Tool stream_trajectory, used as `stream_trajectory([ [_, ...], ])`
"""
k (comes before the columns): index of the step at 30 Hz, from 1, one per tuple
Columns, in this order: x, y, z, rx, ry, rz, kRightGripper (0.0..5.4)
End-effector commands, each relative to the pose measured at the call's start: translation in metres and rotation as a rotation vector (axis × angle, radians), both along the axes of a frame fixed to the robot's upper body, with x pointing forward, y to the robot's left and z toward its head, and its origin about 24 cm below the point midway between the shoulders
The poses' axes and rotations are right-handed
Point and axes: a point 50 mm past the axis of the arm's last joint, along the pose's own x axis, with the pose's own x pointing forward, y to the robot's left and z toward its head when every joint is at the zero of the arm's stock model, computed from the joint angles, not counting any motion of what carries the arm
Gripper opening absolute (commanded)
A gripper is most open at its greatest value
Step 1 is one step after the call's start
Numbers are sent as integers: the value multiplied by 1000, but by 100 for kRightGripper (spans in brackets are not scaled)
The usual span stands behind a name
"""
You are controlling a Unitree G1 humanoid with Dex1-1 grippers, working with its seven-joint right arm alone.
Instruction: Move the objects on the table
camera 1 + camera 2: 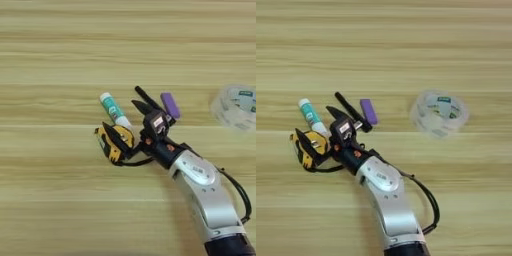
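Left eye view: the right tool (141, 100), its two black fingers spread apart and holding nothing, lies above the yellow-and-black tape measure (115, 142) and beside the white tube (114, 110) on the worktop (50, 65). Right eye view: a purple block (369, 111) lies beside a black marker; a clear tape roll (439, 114) sits well apart.

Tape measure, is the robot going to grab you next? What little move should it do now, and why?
Probably it should swing its fingers a bit toward its left and lower them. They stand open, pointing away past the white tube, with the purple block beside them, while the tape measure lies under one finger, ungripped.
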Motion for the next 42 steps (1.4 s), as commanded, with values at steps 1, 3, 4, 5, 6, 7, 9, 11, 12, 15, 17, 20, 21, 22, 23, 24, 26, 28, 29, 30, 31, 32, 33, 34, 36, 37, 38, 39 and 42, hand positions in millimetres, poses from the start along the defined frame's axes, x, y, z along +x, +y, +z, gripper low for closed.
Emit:
stream_trajectory([
  [1,8,1,15,-13,-75,8,538],
  [3,8,1,13,-17,-65,10,538],
  [4,8,2,12,-19,-61,13,538],
  [5,7,2,11,-21,-58,15,538],
  [6,7,2,11,-22,-56,15,538],
  [7,7,2,10,-24,-54,16,538],
  [9,7,3,9,-27,-50,18,538],
  [11,7,4,8,-30,-46,22,538],
  [12,7,4,7,-31,-43,23,538],
  [15,9,4,4,-39,-35,21,538],
  [17,9,4,3,-45,-30,23,538],
  [20,8,5,1,-49,-25,31,538],
  [21,8,5,1,-50,-24,35,538],
  [22,8,5,1,-51,-23,37,538],
  [23,8,6,0,-52,-22,40,538],
  [24,8,6,0,-53,-20,42,538],
  [26,8,6,-2,-57,-15,45,538],
  [28,8,7,-3,-61,-11,49,538],
  [29,8,7,-3,-64,-10,53,538],
  [30,7,7,-3,-66,-9,56,538],
  [31,7,8,-4,-67,-8,58,538],
  [32,7,8,-4,-68,-8,61,538],
  [33,6,8,-4,-67,-7,64,538],
  [34,6,9,-4,-67,-6,66,538],
  [36,5,9,-4,-64,-4,71,538],
  [37,5,9,-4,-70,-2,71,538],
  [38,5,9,-5,-74,1,70,538],
  [39,4,8,-6,-78,5,69,538],
  [42,3,7,-8,-84,15,69,538],
])
